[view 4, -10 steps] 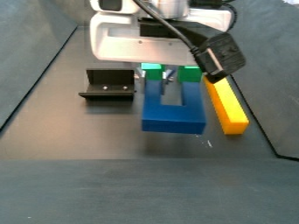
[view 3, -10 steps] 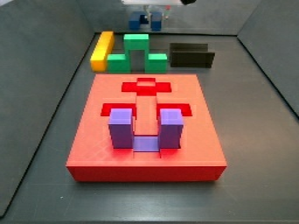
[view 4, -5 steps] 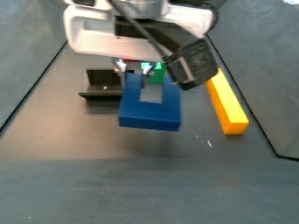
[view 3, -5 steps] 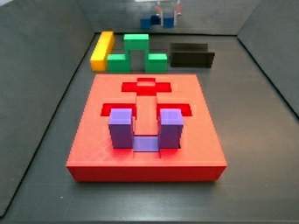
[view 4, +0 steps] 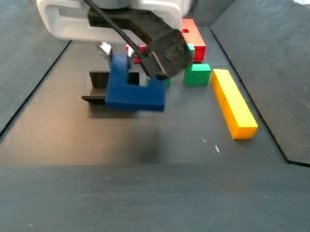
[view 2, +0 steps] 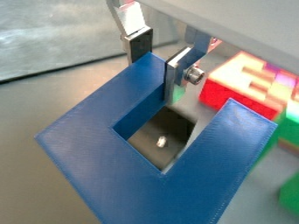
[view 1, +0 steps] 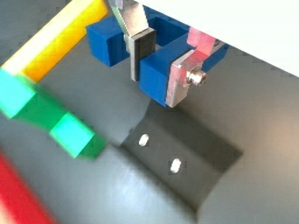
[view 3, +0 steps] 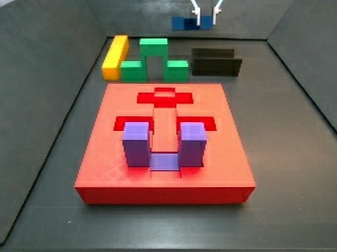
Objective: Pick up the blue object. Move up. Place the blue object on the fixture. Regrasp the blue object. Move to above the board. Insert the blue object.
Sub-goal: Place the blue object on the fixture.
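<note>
My gripper is shut on the blue object, a dark-blue U-shaped block, with one finger on each side of its wall in both wrist views. In a side view the blue object hangs in the air just in front of and above the fixture, hiding part of it. The fixture is a black holder with a raised back edge. Its base plate with two screws lies below the block. The red board lies nearer the front and carries a purple U-shaped block in a recess.
A green arch block and a yellow bar lie beside the fixture, behind the board. Dark side walls close in the floor on both sides. The arm's white wrist housing hangs above the fixture.
The gripper has carried the blue object sideways from above the green block toward the fixture. The blocks on the floor have not moved.
</note>
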{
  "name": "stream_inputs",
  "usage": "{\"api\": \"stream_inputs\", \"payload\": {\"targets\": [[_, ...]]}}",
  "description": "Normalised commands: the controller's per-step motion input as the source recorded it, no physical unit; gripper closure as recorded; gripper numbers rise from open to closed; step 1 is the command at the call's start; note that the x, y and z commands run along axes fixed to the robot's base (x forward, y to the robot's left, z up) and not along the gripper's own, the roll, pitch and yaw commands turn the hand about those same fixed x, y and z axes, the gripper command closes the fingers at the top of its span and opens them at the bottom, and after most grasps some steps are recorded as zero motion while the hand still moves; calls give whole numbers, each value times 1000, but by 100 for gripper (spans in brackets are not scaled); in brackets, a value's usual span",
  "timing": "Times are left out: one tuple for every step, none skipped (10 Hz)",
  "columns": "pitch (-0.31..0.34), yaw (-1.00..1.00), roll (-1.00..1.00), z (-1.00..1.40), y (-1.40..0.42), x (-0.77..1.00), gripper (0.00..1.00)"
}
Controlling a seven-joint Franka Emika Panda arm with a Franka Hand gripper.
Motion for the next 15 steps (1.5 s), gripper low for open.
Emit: {"api": "stream_inputs", "payload": {"targets": [[260, 0, -709, 69, -334, 920, 100], [194, -57, -820, 106, -214, 906, 100], [9, -160, -911, 180, -89, 874, 100], [0, -189, -951, 131, -3, 889, 100], [-23, -191, -974, 83, 0, 866, 100], [-57, -160, -874, 26, 0, 886, 100], [-6, -100, -594, -3, -89, 994, 100], [0, -11, -254, 0, -263, 1000, 100], [94, -6, -66, 0, -300, 1000, 100], [194, -43, 0, 0, -291, 897, 100], [154, -63, 0, 0, -289, 900, 100], [131, -137, 0, 0, -174, 803, 100], [-74, -226, -109, -120, 0, 391, 100], [-286, -200, -271, -246, 0, 426, 100], [-320, -177, -226, -271, 0, 454, 100]]}}
